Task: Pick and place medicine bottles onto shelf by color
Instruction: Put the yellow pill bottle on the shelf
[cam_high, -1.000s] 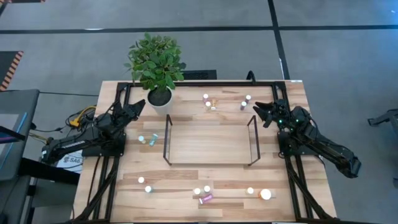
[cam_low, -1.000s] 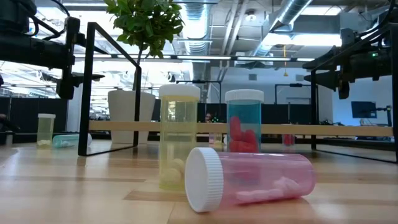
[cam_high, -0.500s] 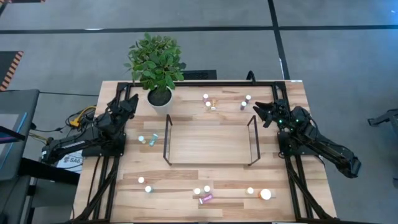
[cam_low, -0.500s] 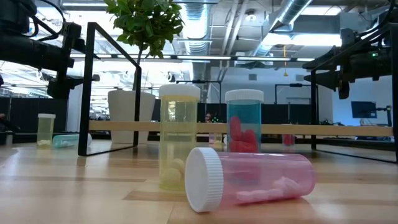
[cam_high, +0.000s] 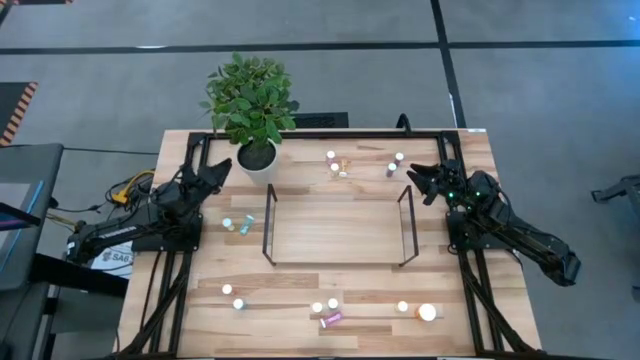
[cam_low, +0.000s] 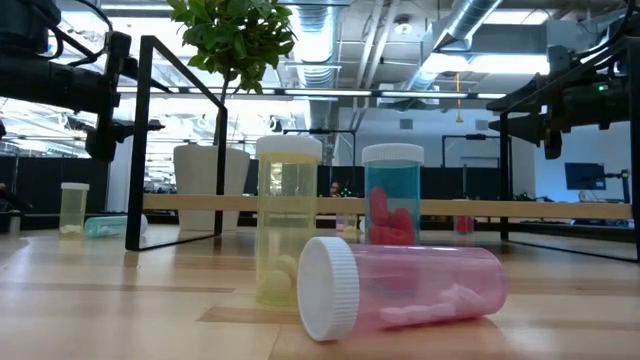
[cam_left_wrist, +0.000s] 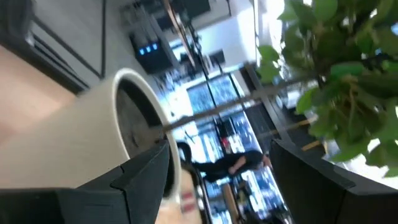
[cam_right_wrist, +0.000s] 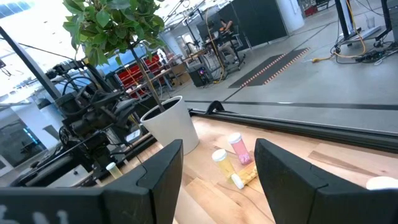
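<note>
Wooden table (cam_high: 450, 290) with shelf (cam_high: 336, 232), scattered medicine bottles (cam_high: 331, 319), potted plant (cam_high: 252, 110).

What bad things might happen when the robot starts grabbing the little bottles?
1. The left pincer hangs open right beside the white plant pot, so a swing could bump it.
2. The pink bottle lies on its side near the table's front edge and might roll when nudged.
3. The yellow bottle and teal bottle stand close together; grabbing one could topple the other.
The right pincer waits open by the shelf.
</note>
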